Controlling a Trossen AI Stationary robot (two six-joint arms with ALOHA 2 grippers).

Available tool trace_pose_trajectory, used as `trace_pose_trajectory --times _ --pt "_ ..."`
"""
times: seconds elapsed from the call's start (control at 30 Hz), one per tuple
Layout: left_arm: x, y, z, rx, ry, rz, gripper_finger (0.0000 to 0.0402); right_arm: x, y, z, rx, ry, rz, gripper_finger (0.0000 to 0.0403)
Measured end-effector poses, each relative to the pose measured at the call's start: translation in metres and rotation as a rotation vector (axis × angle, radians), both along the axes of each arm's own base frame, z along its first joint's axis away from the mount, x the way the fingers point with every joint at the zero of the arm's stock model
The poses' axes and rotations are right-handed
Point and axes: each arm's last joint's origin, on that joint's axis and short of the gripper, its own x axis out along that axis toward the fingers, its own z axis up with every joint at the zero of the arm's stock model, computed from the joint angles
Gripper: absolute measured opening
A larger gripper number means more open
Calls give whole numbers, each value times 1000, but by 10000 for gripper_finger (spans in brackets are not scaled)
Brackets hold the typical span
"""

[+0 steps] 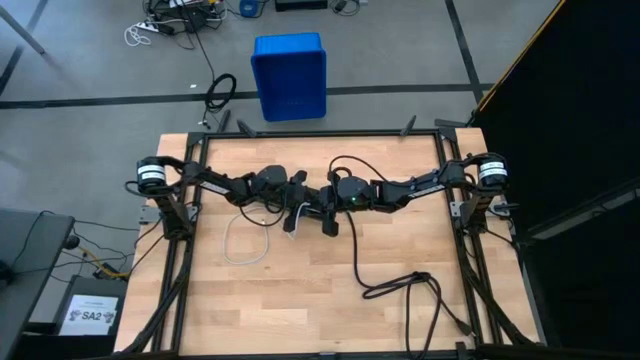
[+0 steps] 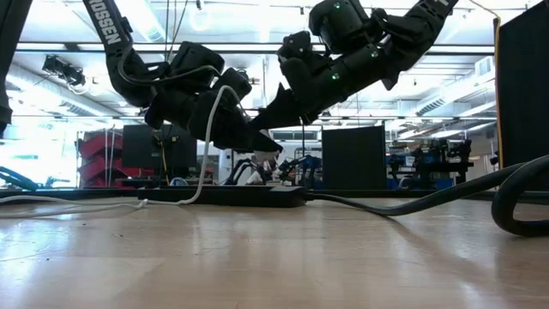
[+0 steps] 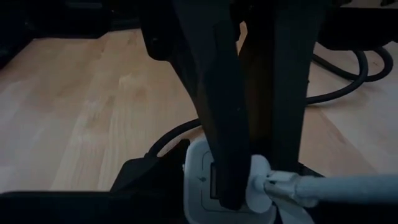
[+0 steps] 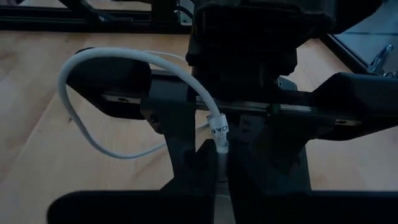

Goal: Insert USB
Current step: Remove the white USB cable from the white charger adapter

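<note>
Wooden worktop [image 1: 300, 290] carries a black cord [image 1: 400, 285] toward its right edge. Mid-worktop, nearer the back edge, both grippers meet: left gripper [image 3: 249, 186] holds the charger [image 3: 202, 186], right gripper [image 4: 224, 158] pinches shut on the USB [image 4: 124, 68] plug.

From above, the two arms meet over the middle of the worktop [image 1: 300, 300] and cover whatever sits between them; the charger block is too small to pick out there. In the left wrist view, the right end effector's dark fingers [image 3: 224, 124] stand across the white charger block [image 3: 199, 180], hiding most of its face, and the block runs off the picture's edge. The white cable [image 4: 124, 62] vanishes behind the left arm's dark body in the right wrist view, so its far end cannot be followed. The black power strip [image 2: 223, 196] is a thin dark bar in the low view, its sockets unreadable.
</note>
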Motion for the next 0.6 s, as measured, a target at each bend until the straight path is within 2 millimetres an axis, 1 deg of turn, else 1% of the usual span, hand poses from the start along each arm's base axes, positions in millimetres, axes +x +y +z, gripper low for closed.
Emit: trace_pose_trajectory --times 0.17,0.2,0.27,0.3,0.4,0.5,0.6 --pt "-1 0 -2 -3 15 0 135 1 0 2 -9 -20 5 1" --pt "-2 0 -4 -5 30 5 135 1 0 3 -11 -39 8 2" --pt "-4 -1 -9 -13 64 12 135 4 1 13 -12 -101 16 3" --pt "-4 0 -9 -8 68 17 135 3 2 14 -12 -104 19 3" --pt "-4 0 -11 2 78 38 135 3 3 11 -5 -92 37 3" --pt "-4 0 -11 3 80 40 135 3 3 14 -5 -103 38 2" --pt "-4 0 -11 3 78 39 135 2 3 12 -3 -85 37 1"
